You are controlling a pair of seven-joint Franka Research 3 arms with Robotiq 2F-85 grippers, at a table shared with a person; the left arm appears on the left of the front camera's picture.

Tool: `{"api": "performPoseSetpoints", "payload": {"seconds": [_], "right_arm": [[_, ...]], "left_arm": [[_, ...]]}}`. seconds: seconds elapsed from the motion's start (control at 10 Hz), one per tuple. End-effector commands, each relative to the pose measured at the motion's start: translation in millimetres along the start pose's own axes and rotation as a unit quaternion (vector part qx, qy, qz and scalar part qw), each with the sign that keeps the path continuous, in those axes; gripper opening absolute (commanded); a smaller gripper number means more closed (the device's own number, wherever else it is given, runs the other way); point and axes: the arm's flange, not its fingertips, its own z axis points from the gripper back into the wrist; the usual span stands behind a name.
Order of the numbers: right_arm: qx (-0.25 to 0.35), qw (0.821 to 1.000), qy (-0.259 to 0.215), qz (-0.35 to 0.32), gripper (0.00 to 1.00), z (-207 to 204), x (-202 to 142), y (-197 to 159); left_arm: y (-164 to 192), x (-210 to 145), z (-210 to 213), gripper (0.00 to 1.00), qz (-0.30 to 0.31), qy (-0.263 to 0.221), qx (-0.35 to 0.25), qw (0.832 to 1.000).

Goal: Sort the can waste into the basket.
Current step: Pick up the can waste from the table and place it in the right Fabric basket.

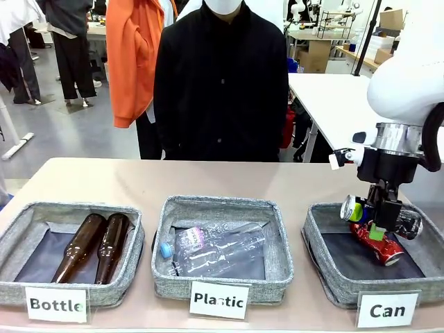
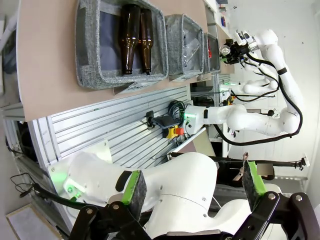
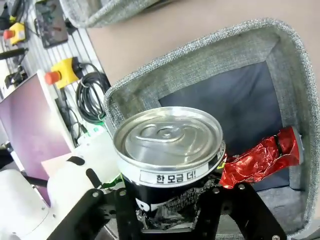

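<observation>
The left gripper (image 2: 192,187) sits at the bottom edge with its two green-padded fingers (image 2: 131,187) spread wide apart, nothing between them, over its own white arm base. Above it, the table edge (image 2: 45,95) carries a grey basket (image 2: 87,50) holding two brown glass bottles (image 2: 137,37). Beyond that basket, the right gripper (image 2: 229,50) hangs at the far end.

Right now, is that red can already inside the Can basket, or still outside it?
Inside. The dented red can lies on its side on the dark lining of the Can basket, beneath the right gripper, which holds the dark can above it.
</observation>
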Motion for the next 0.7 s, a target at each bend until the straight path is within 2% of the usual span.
{"api": "performPoseSetpoints", "payload": {"seconds": [0.0, 0.1, 0.2, 0.3, 0.6], "right_arm": [[0.010, 1.000, -0.005, 0.010, 1.00, -2, 1, -2], [0.011, 1.000, -0.007, 0.008, 1.00, -2, 0, -4], [0.013, 1.000, -0.010, 0.004, 0.94, -1, -1, -6], [0.017, 1.000, -0.017, 0.005, 1.00, 0, -3, -8], [0.021, 0.997, -0.068, -0.015, 1.00, 2, -8, -14]], "left_arm": [[-1, -3, 1, 1.00, -0.002, 0.006, 0.001, 1.000], [-1, -3, 1, 1.00, -0.002, 0.006, 0.001, 1.000], [-1, -3, 1, 1.00, -0.002, 0.006, 0.001, 1.000], [-1, -3, 1, 1.00, -0.002, 0.006, 0.001, 1.000], [-1, -3, 1, 1.00, -0.002, 0.006, 0.001, 1.000]]}}
